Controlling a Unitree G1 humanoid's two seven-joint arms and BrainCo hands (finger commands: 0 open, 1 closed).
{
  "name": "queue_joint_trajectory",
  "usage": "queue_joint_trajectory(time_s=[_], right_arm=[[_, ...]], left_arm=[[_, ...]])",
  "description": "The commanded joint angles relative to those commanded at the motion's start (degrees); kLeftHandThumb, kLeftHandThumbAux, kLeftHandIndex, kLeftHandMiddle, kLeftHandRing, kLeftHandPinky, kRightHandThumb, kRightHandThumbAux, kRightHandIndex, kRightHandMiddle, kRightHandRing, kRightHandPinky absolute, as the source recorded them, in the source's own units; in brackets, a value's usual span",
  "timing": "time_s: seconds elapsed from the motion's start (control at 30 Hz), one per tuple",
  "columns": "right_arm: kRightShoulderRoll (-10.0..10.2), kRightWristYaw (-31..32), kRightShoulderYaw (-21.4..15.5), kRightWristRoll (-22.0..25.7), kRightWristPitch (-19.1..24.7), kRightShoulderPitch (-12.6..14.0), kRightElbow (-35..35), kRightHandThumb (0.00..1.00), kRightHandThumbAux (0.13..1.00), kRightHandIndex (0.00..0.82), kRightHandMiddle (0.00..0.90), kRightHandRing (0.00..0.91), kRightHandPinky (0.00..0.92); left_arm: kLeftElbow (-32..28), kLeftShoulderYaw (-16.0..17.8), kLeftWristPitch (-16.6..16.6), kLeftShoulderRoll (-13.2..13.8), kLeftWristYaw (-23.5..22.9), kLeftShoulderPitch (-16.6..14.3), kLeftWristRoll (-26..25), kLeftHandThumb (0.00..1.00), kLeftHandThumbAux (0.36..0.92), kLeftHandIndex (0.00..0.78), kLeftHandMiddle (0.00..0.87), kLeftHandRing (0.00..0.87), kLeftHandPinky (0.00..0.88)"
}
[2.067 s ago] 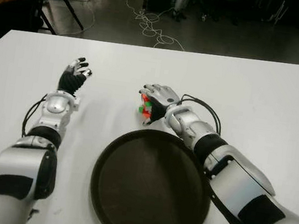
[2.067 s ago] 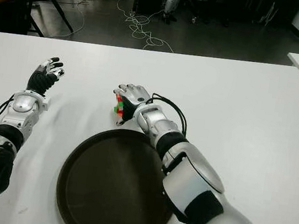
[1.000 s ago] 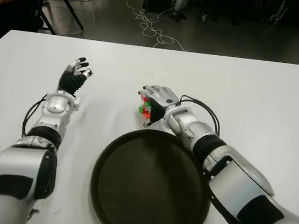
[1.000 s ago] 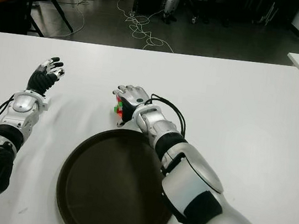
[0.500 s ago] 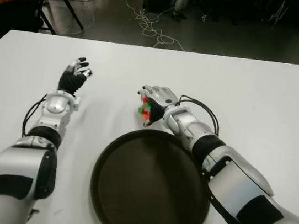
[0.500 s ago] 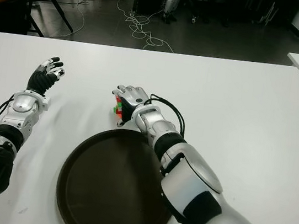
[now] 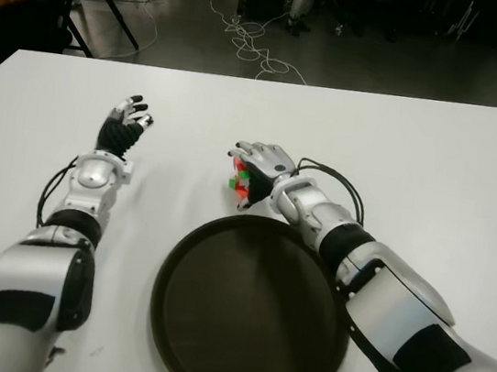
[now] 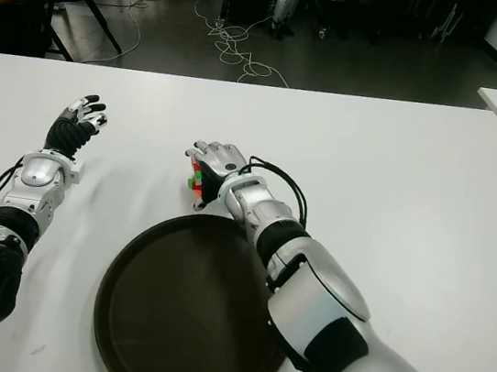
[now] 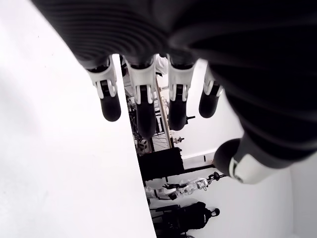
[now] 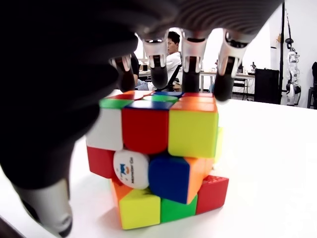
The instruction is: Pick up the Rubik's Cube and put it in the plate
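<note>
now the right hand (image 7: 265, 165) of the silver and black robot is over the multicoloured rubik's cube (image 10: 157, 158), which stands on the white counter (image 7: 418, 164) just beyond the far rim of the round dark brown plate (image 7: 249, 311). its fingers (image 10: 191, 54) curve over the top of the cube and the thumb comes down at one side, but i cannot tell if they press it. the left hand (image 7: 121, 127) is released, fingers stretched, above the counter well to the left of the cube.
</note>
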Motion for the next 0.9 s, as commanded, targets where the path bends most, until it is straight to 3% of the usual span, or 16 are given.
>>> queue_joint_trajectory(time_s=[0.37, 0.53, 0.7, 0.9], right_arm=[[-0.80, -1.08, -0.91, 0.73, -0.80, 0.56, -0.38, 0.000, 0.763, 0.107, 0.131, 0.181, 0.258], [-1.11, -1.12, -1.34, 0.88, -1.10, 0.60, -0.55, 0.000, 0.746, 0.089, 0.107, 0.150, 0.216], [-1.35, -1.62, -1.86, 1.06, -1.33, 0.77, -0.74, 0.000, 0.753, 0.109, 0.139, 0.200, 0.283], [-1.87, -2.09, -2.26, 1.13, -1.80, 0.96, -0.68, 0.000, 0.750, 0.107, 0.133, 0.186, 0.267]], left_arm=[[0.08, -0.04, 0.22, 0.22, -0.10, -0.01, 0.09, 0.145, 0.558, 0.075, 0.159, 0.141, 0.107], [0.07, -0.07, 0.18, 0.28, -0.08, -0.01, 0.14, 0.141, 0.558, 0.079, 0.157, 0.136, 0.096], [0.06, 0.18, 0.24, 0.24, -0.32, -0.02, -0.14, 0.133, 0.553, 0.079, 0.153, 0.134, 0.099], [0.07, 0.30, 0.32, 0.20, -0.30, -0.06, -0.25, 0.141, 0.559, 0.076, 0.156, 0.140, 0.111]])
